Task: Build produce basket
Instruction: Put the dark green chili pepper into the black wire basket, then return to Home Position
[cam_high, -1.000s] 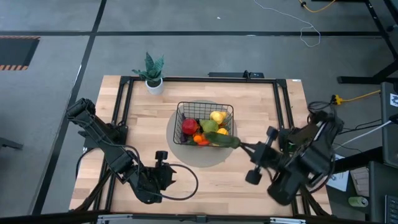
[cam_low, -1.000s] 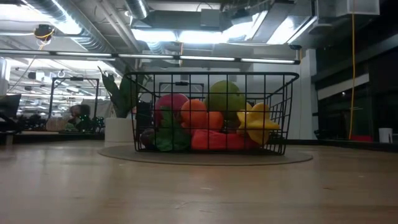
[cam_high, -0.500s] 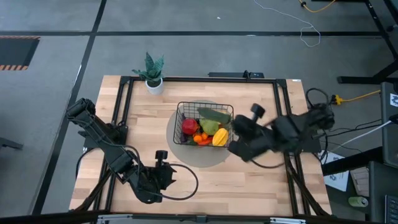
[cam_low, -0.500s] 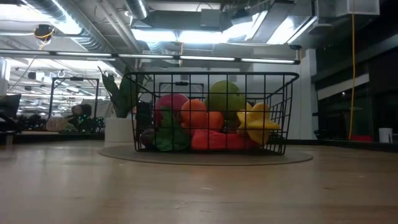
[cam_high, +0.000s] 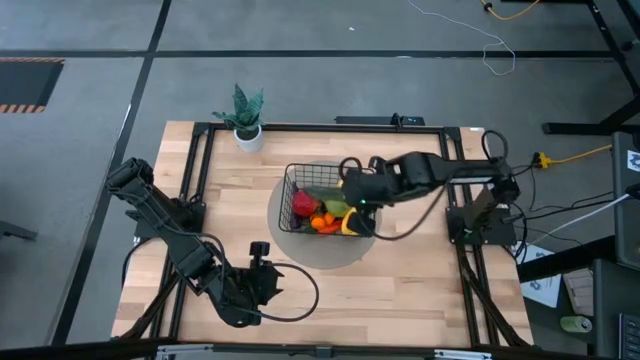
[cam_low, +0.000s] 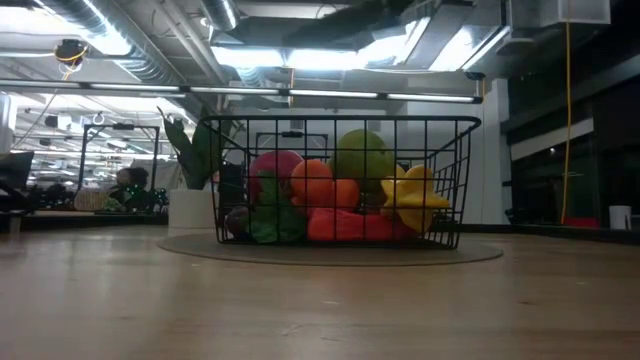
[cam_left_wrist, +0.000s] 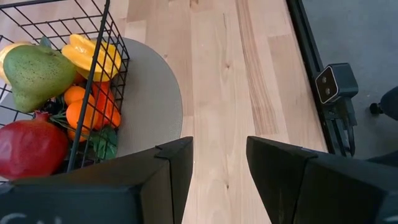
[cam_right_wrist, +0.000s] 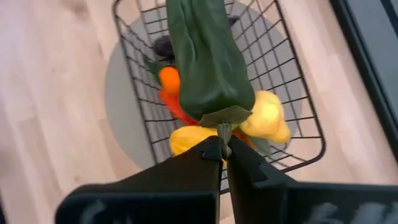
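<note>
High view: right gripper (cam_high: 352, 196), formerly beside the basket (cam_high: 366, 178), now above it, pinched shut on dark green vegetable (cam_right_wrist: 205, 56) stem; release pending. Left gripper (cam_left_wrist: 219, 162) parted, empty.

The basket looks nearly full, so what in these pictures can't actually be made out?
- Basket contents, high view: the right gripper and its dark green vegetable cover part of the pile.
- Lower fruits, low view: the front ones hide those behind.
- Right gripper, low view: not visible.
- Left gripper, left wrist view: base cut off by the picture edge.
- Potted plant, low view: partly behind the wire.
</note>
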